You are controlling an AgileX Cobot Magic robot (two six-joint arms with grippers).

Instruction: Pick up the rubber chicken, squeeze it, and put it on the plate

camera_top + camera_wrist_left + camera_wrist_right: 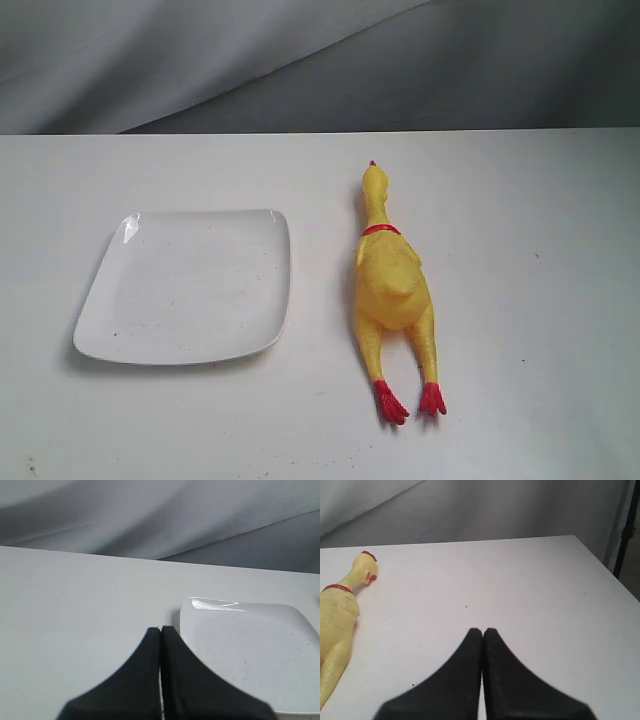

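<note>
The yellow rubber chicken lies flat on the white table, red comb toward the back, red feet toward the front. To its left sits the square white plate, with nothing on it. Neither gripper shows in the exterior view. In the left wrist view my left gripper is shut with nothing in it, its black tips beside a corner of the plate. My right gripper is also shut and holds nothing, well apart from the rubber chicken at that view's edge.
A grey cloth backdrop hangs behind the table's far edge. The table's side edge shows in the right wrist view, with a dark stand pole beyond it. Small dark specks dot the tabletop.
</note>
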